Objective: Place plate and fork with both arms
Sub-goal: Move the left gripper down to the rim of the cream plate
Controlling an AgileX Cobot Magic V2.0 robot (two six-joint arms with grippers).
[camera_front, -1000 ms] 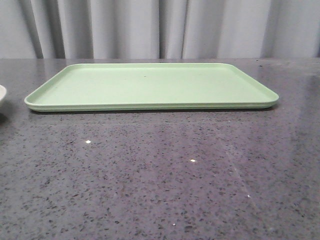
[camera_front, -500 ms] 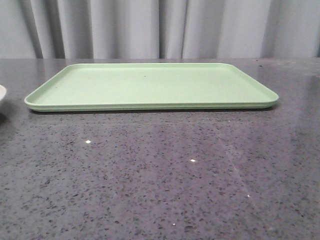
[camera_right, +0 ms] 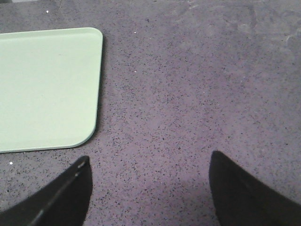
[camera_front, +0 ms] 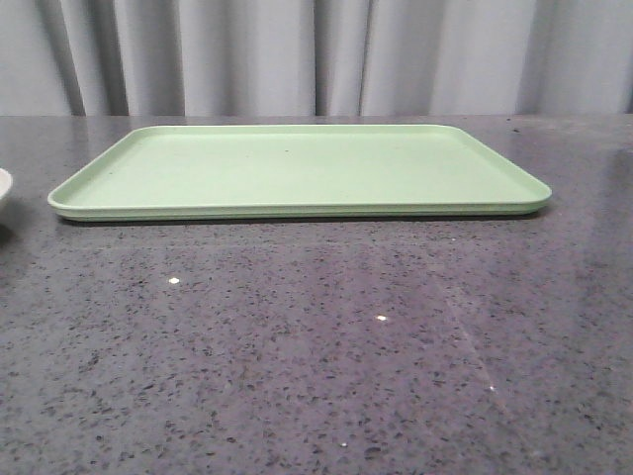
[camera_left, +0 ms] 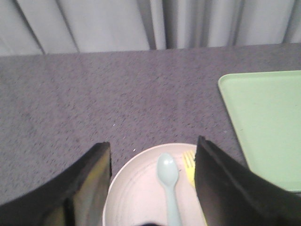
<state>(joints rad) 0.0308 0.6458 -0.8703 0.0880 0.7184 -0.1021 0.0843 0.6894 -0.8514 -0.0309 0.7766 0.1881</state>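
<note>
The pale pinkish-cream plate [camera_left: 141, 188] lies on the table under my left gripper [camera_left: 153, 155], whose fingers are partly open above it and hold nothing. The yellow fork [camera_left: 189, 165] lies in the plate, partly hidden behind one finger. In the front view only a sliver of the plate [camera_front: 4, 188] shows at the far left edge, and neither gripper shows there. My right gripper [camera_right: 149, 165] is open and empty over bare table, beside the tray's corner.
A pale blue spoon [camera_left: 168, 181] lies in the plate next to the fork. A flat light green tray [camera_front: 297, 168] lies at the table's middle back; it also shows in the left wrist view [camera_left: 268, 122] and the right wrist view [camera_right: 47, 89]. Grey curtains hang behind.
</note>
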